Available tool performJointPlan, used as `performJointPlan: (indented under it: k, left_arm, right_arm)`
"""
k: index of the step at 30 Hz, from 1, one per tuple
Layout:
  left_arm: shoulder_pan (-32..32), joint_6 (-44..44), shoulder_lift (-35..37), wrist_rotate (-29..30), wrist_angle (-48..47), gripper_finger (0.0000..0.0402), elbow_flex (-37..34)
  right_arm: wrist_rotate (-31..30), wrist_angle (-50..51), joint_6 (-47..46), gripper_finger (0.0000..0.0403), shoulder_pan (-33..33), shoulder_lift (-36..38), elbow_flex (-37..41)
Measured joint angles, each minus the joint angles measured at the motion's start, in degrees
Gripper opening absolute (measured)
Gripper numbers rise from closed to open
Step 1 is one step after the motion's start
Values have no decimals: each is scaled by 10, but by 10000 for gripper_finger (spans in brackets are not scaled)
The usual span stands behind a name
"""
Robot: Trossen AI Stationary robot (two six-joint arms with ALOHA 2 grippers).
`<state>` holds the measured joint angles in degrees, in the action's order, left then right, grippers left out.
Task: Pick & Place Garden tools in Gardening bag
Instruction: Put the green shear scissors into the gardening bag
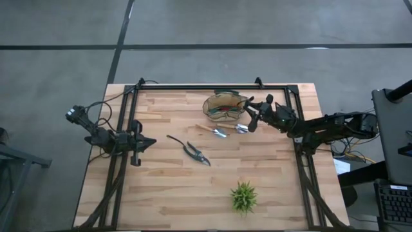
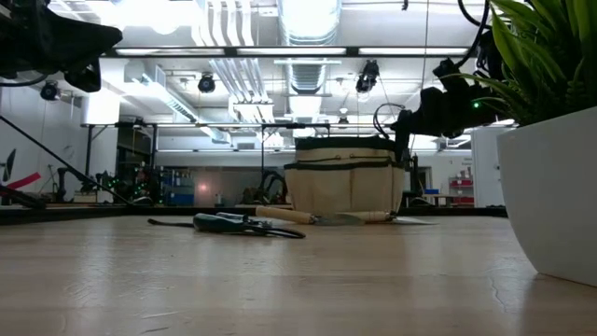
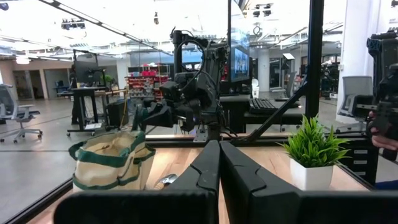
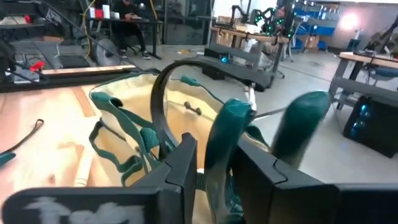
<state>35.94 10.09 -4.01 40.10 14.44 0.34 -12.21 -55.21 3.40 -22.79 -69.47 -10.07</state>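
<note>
The tan gardening bag (image 1: pixel 224 107) with green trim stands open at the table's far middle; it also shows in the low view (image 2: pixel 345 187). My right gripper (image 1: pixel 252 116) is just right of the bag's rim, above the table, part open around a teal-handled tool (image 4: pixel 225 134). Dark-handled pruning shears (image 1: pixel 196 153) lie flat mid-table. A wooden-handled trowel (image 1: pixel 210 131) and a small silvery tool (image 1: pixel 242 129) lie in front of the bag. My left gripper (image 1: pixel 145 143) is shut and empty at the table's left. My right gripper has one teal handle (image 4: pixel 219 155) of the tool between its two fingers (image 4: pixel 183 168). The tool's second teal handle (image 4: pixel 298 121) stands free beside the outer finger. The tool sits in the bag; its working end is hidden.
A spiky green plant in a white pot (image 1: pixel 243 197) stands near the table's front edge, right of middle. A black frame (image 1: pixel 212 86) runs along the table's far and side edges. Bare wood lies between the shears and the plant.
</note>
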Motion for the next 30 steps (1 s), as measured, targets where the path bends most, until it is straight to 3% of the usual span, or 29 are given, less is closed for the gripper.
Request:
performJointPlan:
  k: [9,15,23,30]
  left_arm:
    - [0,0,0,0,0,14,0]
    - [0,0,0,0,0,14,0]
    - [0,0,0,0,0,14,0]
    - [0,0,0,0,0,14,0]
  right_arm:
    - [12,61,4,128,0,0,0]
    - [16,65,12,111,0,15,0]
    - [18,78,17,92,0,92,0]
    - [33,249,22,43,0,159,-23]
